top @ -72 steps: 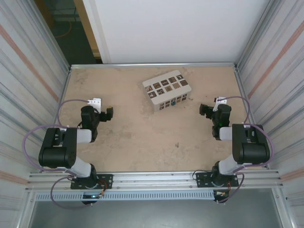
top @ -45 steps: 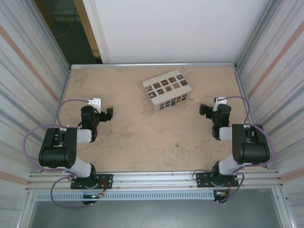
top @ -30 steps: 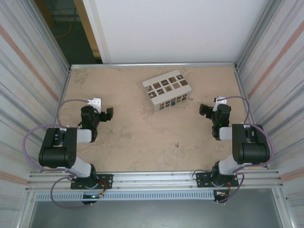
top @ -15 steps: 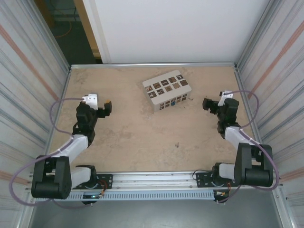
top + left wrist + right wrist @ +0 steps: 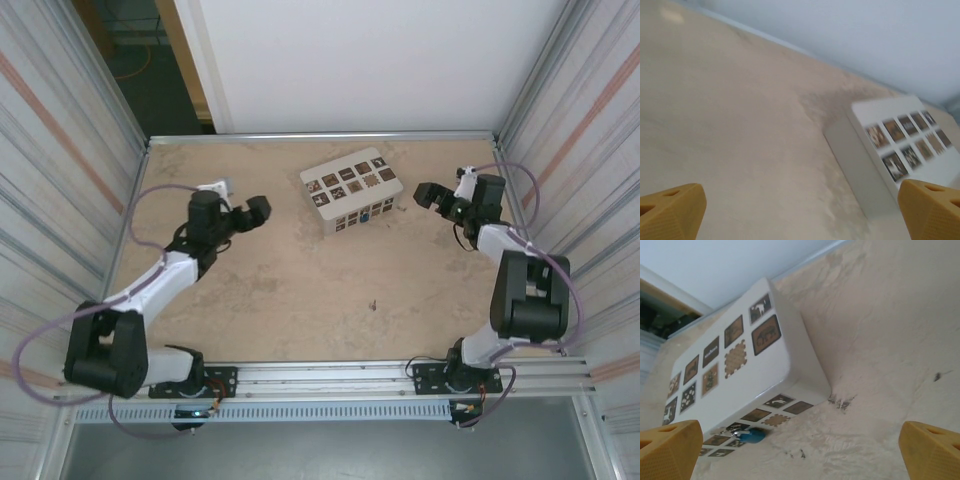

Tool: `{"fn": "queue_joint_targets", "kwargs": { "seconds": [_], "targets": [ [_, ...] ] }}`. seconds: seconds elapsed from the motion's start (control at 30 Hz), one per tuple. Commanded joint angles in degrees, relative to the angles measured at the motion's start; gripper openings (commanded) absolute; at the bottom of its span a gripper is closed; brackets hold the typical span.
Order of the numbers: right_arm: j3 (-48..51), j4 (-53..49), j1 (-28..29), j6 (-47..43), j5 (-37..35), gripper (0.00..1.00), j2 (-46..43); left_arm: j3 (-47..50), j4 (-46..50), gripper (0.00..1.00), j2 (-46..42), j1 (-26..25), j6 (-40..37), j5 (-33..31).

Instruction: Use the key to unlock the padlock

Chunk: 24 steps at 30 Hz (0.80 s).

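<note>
Tabletop (image 5: 300, 290) is carrying a white box (image 5: 352, 188) near its far edge. Flanking the box, the left gripper (image 5: 264, 208) and the right gripper (image 5: 420, 193) are hovering with fingers spread wide, gripping nothing. The padlock (image 5: 751, 436) is sitting against the box's near face, and the key (image 5: 373, 305) is lying well apart from it, toward the near edge.

box (image 5: 352, 190): on table (image 5: 250, 300), far centre
padlock (image 5: 751, 436): against box's near face, low down
key (image 5: 372, 305): on table, well in front of box

key (image 5: 373, 304) a dark speck, detail too small, white box (image 5: 865, 165) blurred, cut off
</note>
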State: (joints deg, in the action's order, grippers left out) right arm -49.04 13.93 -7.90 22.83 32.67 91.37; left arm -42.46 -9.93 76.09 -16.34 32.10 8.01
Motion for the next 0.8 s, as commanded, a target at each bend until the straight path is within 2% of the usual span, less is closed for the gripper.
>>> {"fn": "queue_joint_targets", "kwargs": {
  "seconds": [0.0, 0.13, 0.37, 0.77],
  "targets": [
    [-3.9, 1.6, -0.1, 3.4, 5.9, 0.99, 5.2, -4.1, -0.9, 0.99, 4.8, -4.2, 6.1, 2.8],
    [-8.9, -0.2, 0.5, 2.3, 9.4, 0.99, 11.6, -8.4, -2.8, 0.99, 12.2, -8.2, 8.0, 3.7],
    [-15.4, -1.8, 2.2, -1.1, 11.9, 0.99, 17.9, -15.2, -5.6, 0.99, 21.7, -11.9, 10.2, 5.2],
    [-24.4, -11.9, 3.1, -8.3, 18.1, 0.99, 22.5, -23.8, -7.3, 0.99, 32.6, -14.1, 12.8, 8.3]
  ]
}}
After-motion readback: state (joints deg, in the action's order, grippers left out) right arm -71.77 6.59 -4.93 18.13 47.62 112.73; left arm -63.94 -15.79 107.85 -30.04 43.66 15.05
